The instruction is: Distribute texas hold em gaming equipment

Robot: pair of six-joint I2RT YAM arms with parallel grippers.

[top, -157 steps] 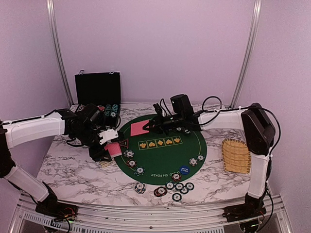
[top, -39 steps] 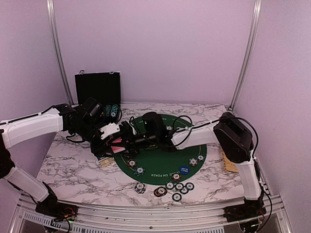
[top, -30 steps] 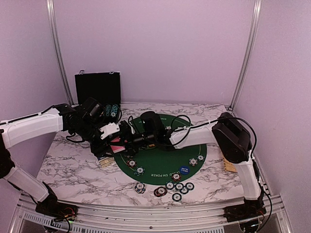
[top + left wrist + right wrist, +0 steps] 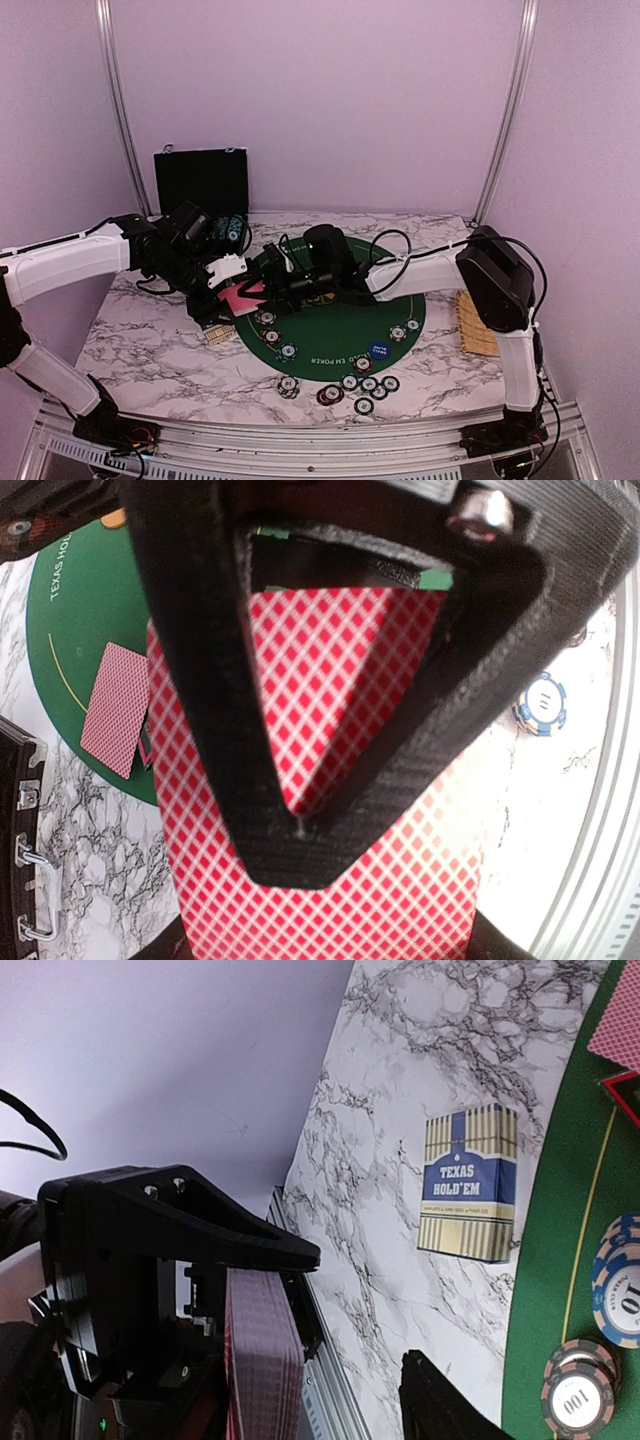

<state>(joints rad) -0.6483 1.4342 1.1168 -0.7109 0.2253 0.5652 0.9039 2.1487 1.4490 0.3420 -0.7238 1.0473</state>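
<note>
Item 1: stack of red-backed diamond-pattern playing cards [image 4: 330, 900], clamped tight in left gripper [image 4: 224, 292], at left rim of round green felt mat [image 4: 340, 325].
Item 2: right gripper [image 4: 272, 290], just beside stack; jaw spread cannot be told, holding nothing yet.

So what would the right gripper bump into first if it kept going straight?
Most likely the deck of red-backed cards that the left gripper holds up, straight ahead of the right gripper. Depth is hard to judge, so they might be touching.
</note>
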